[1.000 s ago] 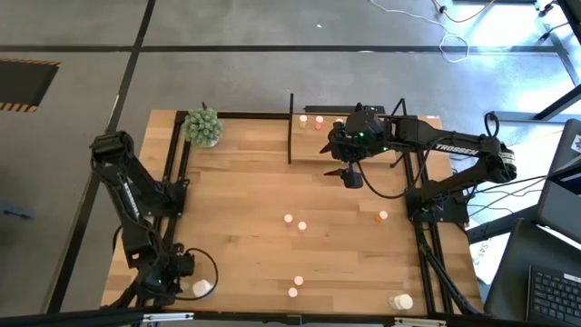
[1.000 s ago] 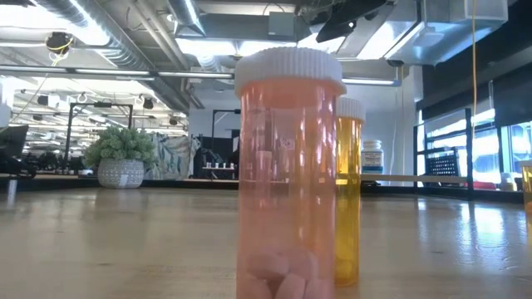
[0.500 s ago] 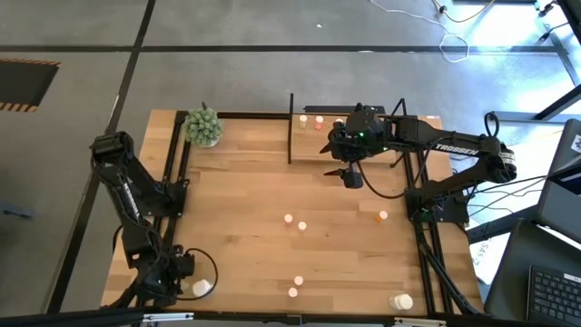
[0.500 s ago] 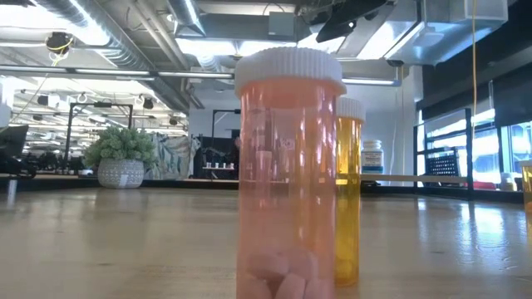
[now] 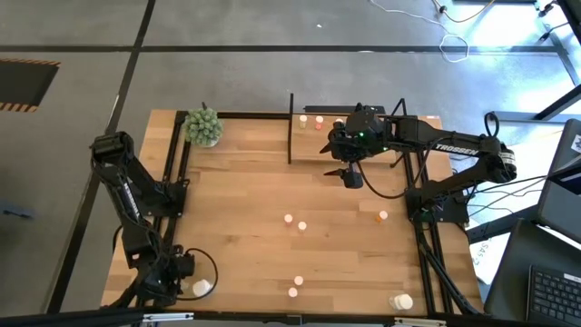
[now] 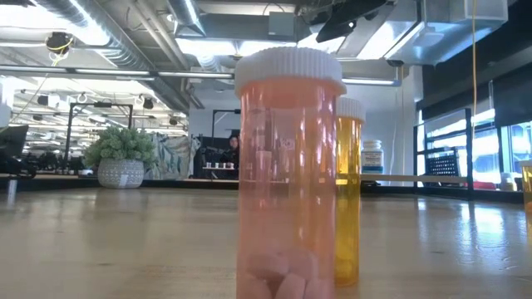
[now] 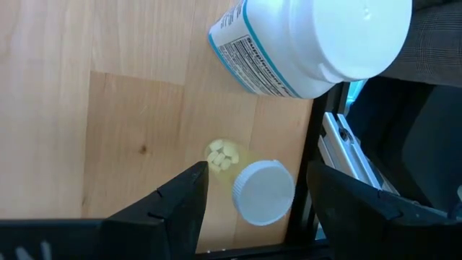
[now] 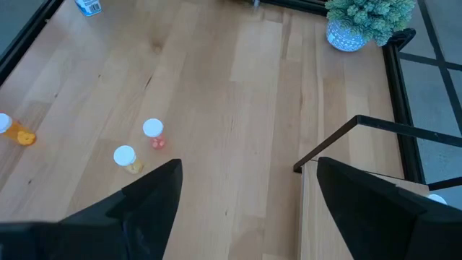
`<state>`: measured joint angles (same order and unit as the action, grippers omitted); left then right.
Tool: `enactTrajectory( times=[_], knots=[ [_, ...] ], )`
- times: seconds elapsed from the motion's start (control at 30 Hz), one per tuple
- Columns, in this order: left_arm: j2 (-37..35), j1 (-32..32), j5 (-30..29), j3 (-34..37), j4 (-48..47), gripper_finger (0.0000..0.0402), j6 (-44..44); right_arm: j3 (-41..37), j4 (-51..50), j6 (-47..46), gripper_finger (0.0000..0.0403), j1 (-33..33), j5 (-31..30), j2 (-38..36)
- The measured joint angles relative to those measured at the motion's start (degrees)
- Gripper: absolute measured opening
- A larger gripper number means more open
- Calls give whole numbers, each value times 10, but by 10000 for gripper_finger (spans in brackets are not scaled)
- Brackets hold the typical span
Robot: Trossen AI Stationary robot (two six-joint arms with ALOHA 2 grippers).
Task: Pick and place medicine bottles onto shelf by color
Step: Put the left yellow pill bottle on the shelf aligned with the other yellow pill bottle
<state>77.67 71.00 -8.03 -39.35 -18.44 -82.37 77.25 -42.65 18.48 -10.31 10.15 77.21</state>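
Green plant ball (image 5: 203,126) at worktop (image 5: 245,209) far corner; right gripper (image 5: 349,174) spread beside shelf (image 5: 313,136); left gripper (image 7: 253,198) spread over small white-capped bottle (image 7: 263,191).

Grey concrete floor (image 5: 272,77), exposed ceiling ducts (image 6: 125,33), bright windows (image 6: 453,137).

Arms: no displacement found in either view against the earlier pictures.
Bottles: no displacement found (high and low views compared).
Room behind the desk (image 6: 125,241): a dim figure (image 6: 235,146) beside the pink bottle (image 6: 288,174) shows slightly altered, too small to detail.
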Motion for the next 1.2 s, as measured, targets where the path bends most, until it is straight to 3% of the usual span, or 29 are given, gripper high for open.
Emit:
enactTrajectory(
  times=[1.2],
  knots=[
    [0, 0, 15, 0, -5, 127, -66, 0, 0, 0, 323, 0, 0, 0]
  ],
)
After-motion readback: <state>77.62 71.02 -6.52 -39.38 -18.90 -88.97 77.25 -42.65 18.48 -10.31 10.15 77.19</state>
